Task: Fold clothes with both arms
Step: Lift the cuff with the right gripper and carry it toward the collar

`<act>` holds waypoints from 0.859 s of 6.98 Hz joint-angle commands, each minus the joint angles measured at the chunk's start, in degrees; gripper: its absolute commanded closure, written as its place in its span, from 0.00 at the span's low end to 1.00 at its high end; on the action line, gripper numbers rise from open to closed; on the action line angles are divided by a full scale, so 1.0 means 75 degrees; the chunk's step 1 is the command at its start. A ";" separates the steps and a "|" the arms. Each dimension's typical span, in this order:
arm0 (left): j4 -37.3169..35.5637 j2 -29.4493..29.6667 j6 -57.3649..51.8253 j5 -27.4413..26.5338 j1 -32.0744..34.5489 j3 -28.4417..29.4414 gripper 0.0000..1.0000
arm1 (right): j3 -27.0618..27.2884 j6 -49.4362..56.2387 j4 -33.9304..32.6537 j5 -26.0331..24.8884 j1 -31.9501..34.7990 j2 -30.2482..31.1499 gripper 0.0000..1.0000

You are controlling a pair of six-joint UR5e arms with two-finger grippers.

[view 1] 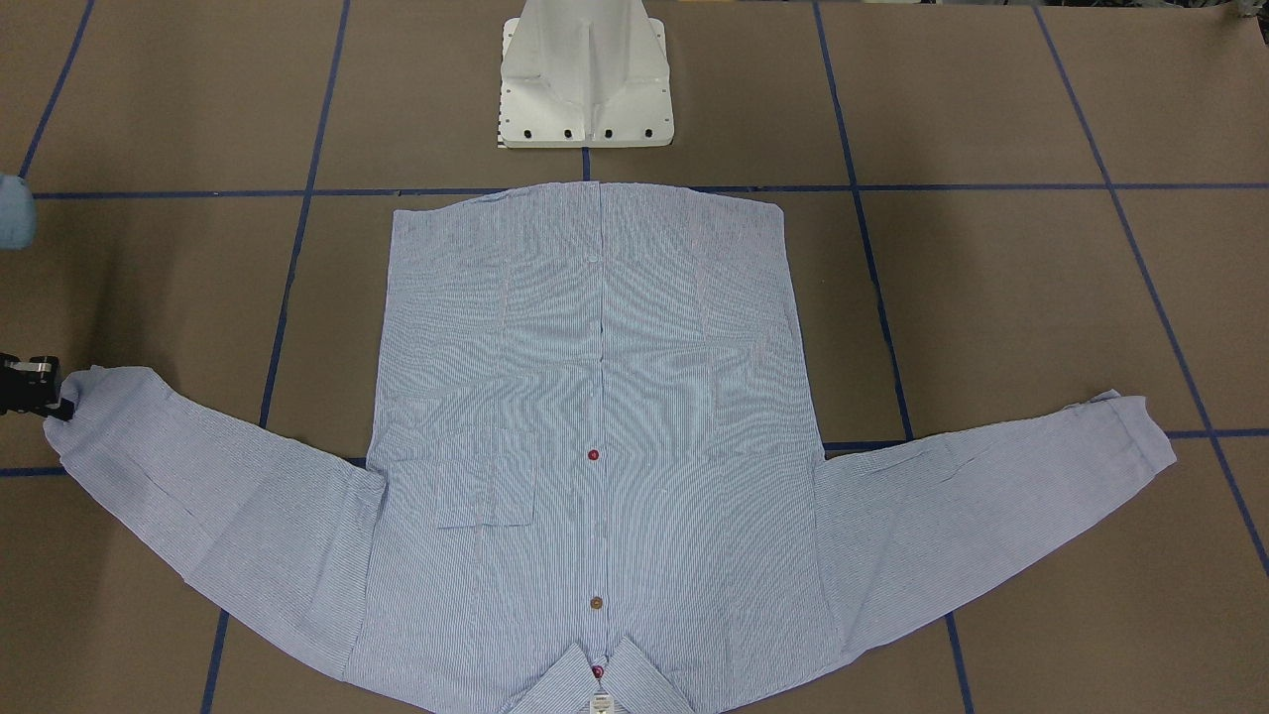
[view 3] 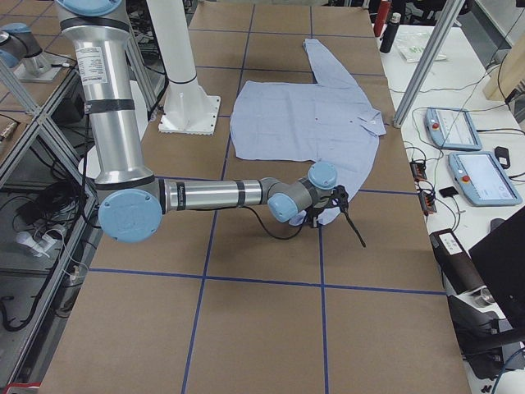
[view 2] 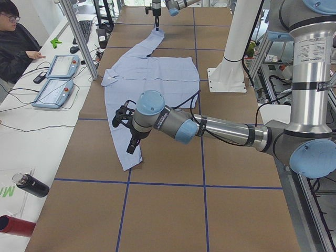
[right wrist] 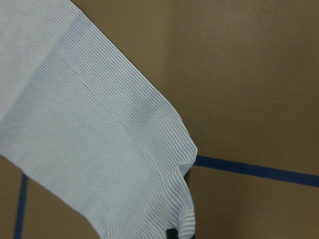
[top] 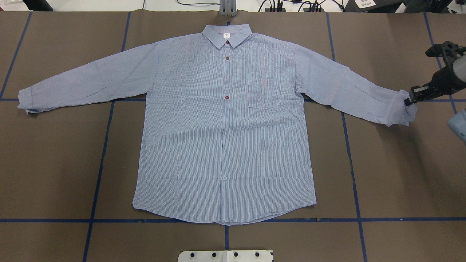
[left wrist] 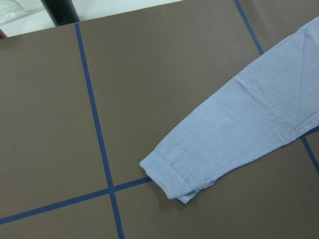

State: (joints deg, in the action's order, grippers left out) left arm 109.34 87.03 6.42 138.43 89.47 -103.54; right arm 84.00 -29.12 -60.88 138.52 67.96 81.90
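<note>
We saw a big brown table [top: 400, 163] with blue tape lines [top: 98, 182] that cut it into squares. A white base [view 1: 585, 89] stood on the table at the robot's edge. A shirt [top: 225, 138] with thin blue and white stripes lay flat in the middle, front side up. Its bottom edge was near the white base and its collar [top: 227, 34] was on the far side. One sleeve [top: 87, 83] stretched out one way and the other sleeve [top: 356, 94] stretched out the other way, both over tape lines.
</note>
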 commanded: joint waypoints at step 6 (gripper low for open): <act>-0.0012 -0.0084 0.0000 0.0000 0.0000 0.0012 0.00 | 0.0496 -0.1060 -0.0004 0.3350 0.1099 -0.2746 1.00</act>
State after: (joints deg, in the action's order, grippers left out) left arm 109.25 86.61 6.42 138.47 89.47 -103.45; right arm 88.11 -34.17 -60.81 162.17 76.45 66.49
